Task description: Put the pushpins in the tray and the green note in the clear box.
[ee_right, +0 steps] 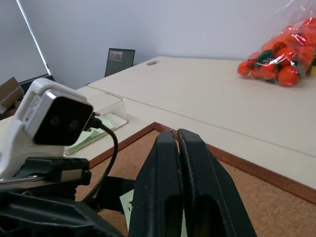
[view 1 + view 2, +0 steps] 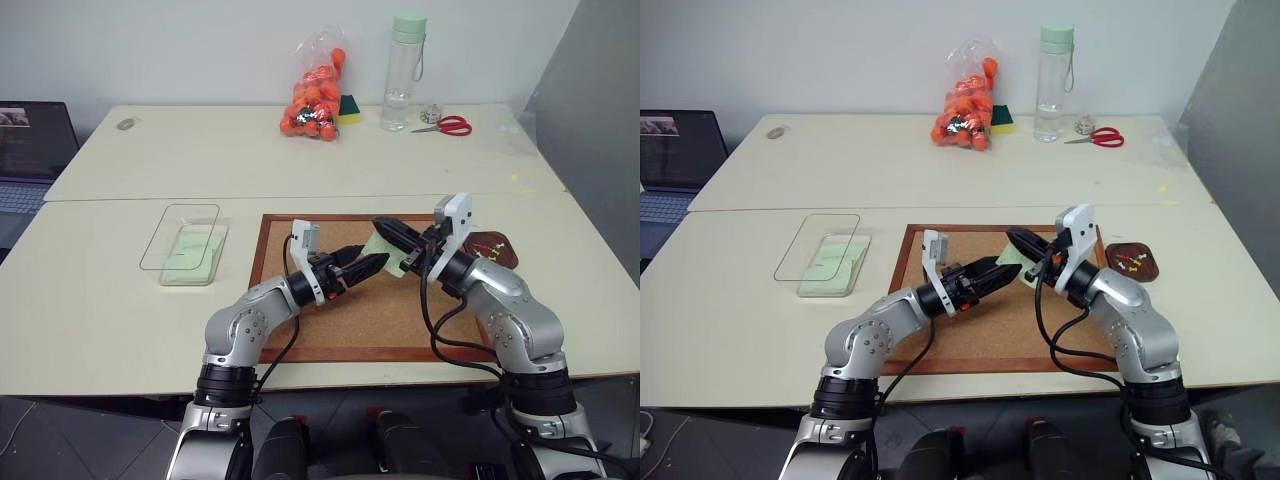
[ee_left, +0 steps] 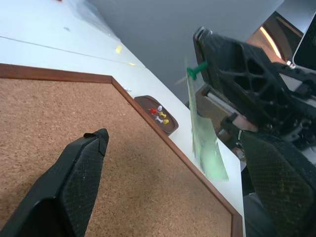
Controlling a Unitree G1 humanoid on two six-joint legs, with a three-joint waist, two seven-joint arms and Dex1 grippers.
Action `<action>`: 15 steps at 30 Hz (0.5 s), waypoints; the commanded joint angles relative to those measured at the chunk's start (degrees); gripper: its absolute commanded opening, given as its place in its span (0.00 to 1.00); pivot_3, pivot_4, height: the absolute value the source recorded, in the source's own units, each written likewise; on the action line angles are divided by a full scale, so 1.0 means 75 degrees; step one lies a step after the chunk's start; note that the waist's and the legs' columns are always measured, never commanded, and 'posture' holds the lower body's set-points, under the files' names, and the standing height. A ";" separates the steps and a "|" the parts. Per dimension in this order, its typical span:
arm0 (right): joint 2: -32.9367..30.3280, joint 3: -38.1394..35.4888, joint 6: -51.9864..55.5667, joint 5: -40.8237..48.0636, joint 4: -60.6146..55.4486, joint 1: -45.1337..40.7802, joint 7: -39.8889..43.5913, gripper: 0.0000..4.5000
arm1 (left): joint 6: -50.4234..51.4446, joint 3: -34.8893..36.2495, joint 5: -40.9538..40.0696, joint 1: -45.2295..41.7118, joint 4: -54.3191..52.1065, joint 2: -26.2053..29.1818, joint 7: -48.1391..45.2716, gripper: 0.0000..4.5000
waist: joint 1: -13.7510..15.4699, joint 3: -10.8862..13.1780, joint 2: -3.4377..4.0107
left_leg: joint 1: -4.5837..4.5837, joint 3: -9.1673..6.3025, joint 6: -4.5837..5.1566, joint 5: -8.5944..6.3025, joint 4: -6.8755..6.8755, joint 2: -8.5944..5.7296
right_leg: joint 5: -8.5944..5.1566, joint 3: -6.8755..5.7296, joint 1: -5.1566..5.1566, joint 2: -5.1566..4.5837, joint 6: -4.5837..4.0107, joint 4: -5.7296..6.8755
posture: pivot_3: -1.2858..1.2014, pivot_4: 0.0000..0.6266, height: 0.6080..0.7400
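A pale green note, thin and slightly curled, is held up above the right part of the corkboard, clamped in the clenched right pincer. A green pushpin is seen stuck through the note near its upper edge, just beside the right pincer's fingers. The left pincer is released, its jaws spread wide, and is pointed at the note from the left, close to it but apart.

More pushpins, red, whitish and yellow, are lying in the dark brown glossy tray, which is set on the desk just beside the corkboard's right edge.

The clear box is placed on the desk left of the corkboard, with a pale green sheet inside it.

Along the desk's far edge are found a bag of orange balls, a sponge, a bottle and red scissors. A laptop is seen off the left edge.
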 commanded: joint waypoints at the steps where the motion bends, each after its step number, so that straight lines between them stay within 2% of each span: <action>1: 0.0026 -0.0054 -0.0024 0.0156 -0.0419 -0.0044 -0.0067 0.00 | 0.0066 -0.0023 -0.0255 -0.0135 -0.0148 -0.0050 -0.0196 0.87 | 0.0000 0.0000 0.0000 | 0.0000 0.0000 0.0000 0.0000 0.0000 0.0000 | 0.0000 0.0000 0.0000 0.0000 0.0000 0.0000 | 0.52 0.24 1.00; 2: 0.0029 -0.0057 -0.0023 0.0152 -0.0423 -0.0042 -0.0075 0.00 | 0.0087 -0.0018 -0.0271 -0.0136 -0.0162 -0.0038 -0.0210 0.80 | -0.0001 0.0000 0.0000 | 0.0000 0.0000 0.0000 0.0000 0.0000 0.0000 | 0.0000 0.0000 0.0000 0.0000 0.0000 0.0000 | 0.52 0.24 1.00; 9: 0.0003 -0.0067 -0.0070 0.0128 -0.0402 -0.0031 -0.0089 0.00 | 0.0114 -0.0013 -0.0223 -0.0187 -0.0110 0.0049 -0.0215 0.53 | -0.0001 0.0000 0.0000 | 0.0000 -0.0001 0.0000 0.0000 0.0000 0.0000 | 0.0000 -0.0001 0.0000 0.0000 0.0000 0.0000 | 0.52 0.24 1.00; 12: 0.0009 -0.0056 -0.0072 0.0131 -0.0399 -0.0036 -0.0082 0.00 | 0.0130 0.0036 -0.0255 -0.0229 -0.0089 0.0044 -0.0189 0.37 | -0.0001 0.0000 0.0000 | 0.0000 -0.0001 0.0000 0.0000 0.0000 0.0000 | 0.0000 -0.0001 0.0000 0.0000 0.0000 0.0000 | 0.52 0.24 1.00; 15: 0.0016 -0.0020 -0.0090 0.0117 -0.0424 -0.0005 -0.0070 0.00 | 0.0166 0.0074 -0.0304 -0.0230 -0.0094 0.0010 -0.0158 0.25 | -0.0002 0.0000 0.0000 | 0.0000 0.0000 0.0000 0.0000 0.0000 0.0000 | 0.0000 -0.0001 0.0000 0.0000 0.0000 0.0000 | 0.52 0.24 1.00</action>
